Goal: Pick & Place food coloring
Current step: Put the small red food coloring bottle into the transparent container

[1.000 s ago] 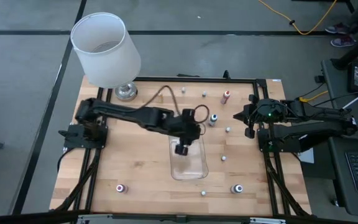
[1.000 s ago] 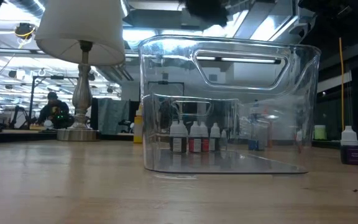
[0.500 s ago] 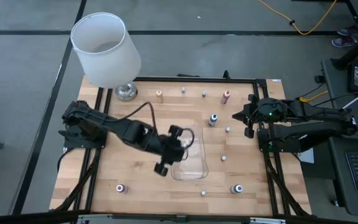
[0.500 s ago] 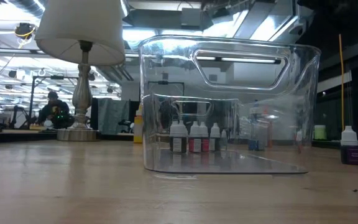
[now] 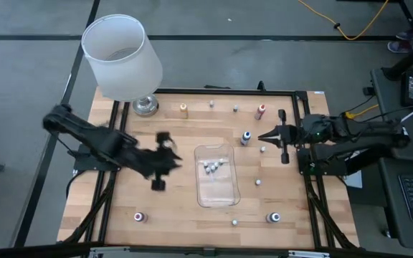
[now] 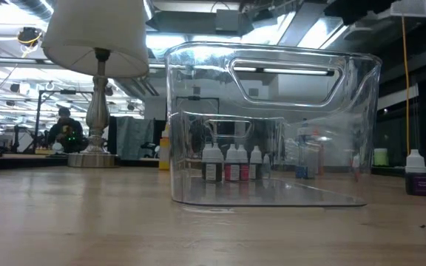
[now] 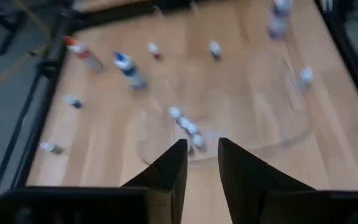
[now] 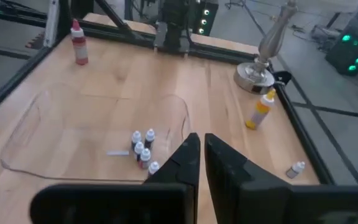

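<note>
Several tiny dropper bottles (image 5: 212,166) stand upright together on the floor of the clear tray (image 5: 224,201) at mid-table. They also show in the low view (image 6: 231,162) and the right wrist view (image 8: 143,149). More bottles stand loose on the wood: orange (image 5: 183,110), red (image 5: 261,111), blue (image 5: 247,136), pink (image 5: 140,216). My left gripper (image 5: 176,162) is left of the tray, slightly open and empty; it also shows in its own wrist view (image 7: 202,149). My right gripper (image 5: 262,136) is shut and empty, right of the blue bottle.
A lamp with a white shade (image 5: 120,57) stands on its metal base (image 5: 145,106) at the far left corner. Small whitish bottles are scattered right of and in front of the tray (image 5: 259,182) (image 5: 273,217) (image 5: 235,223). A black frame (image 5: 228,91) edges the table.
My left gripper has pulled back from above the tray toward the table's left edge, and the bottles in the tray now show from above. My right gripper has moved a little toward the tray. The bottles in the tray have kept still.
</note>
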